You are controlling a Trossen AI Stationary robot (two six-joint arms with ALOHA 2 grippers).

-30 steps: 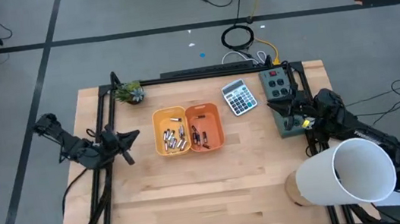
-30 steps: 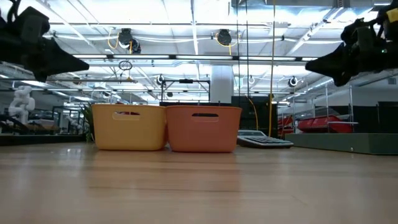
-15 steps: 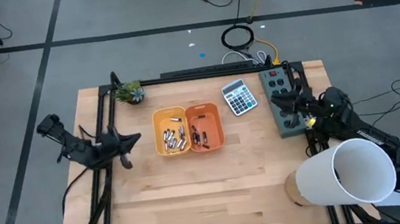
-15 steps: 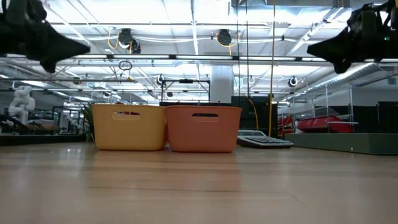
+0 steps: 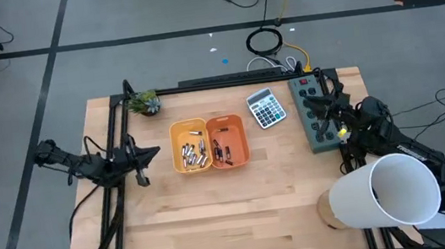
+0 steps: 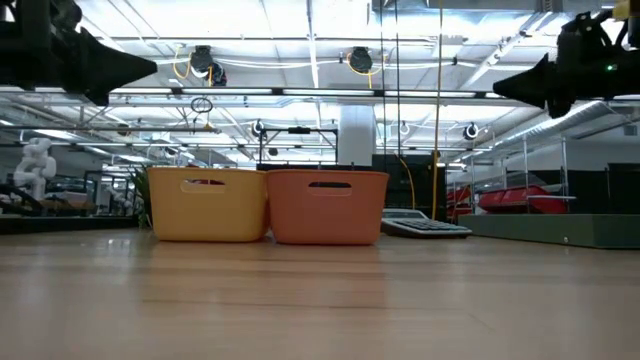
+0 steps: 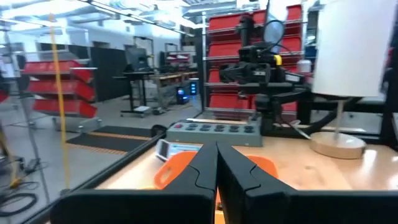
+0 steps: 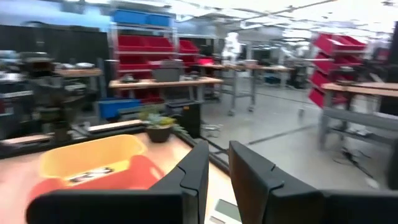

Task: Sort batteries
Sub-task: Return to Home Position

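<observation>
High view: silver batteries (image 5: 193,152) lie in the yellow bin (image 5: 175,139) and dark batteries (image 5: 222,151) in the orange bin (image 5: 243,135), with none seen loose on the table (image 5: 242,215), so sorting looks done. Left gripper (image 5: 148,154) hangs with jaws pressed together and empty, the bins just ahead of them. Right gripper (image 5: 318,106), jaws a narrow slit with nothing between, has the bins well ahead; both are probably held high and clear for parking.
</observation>
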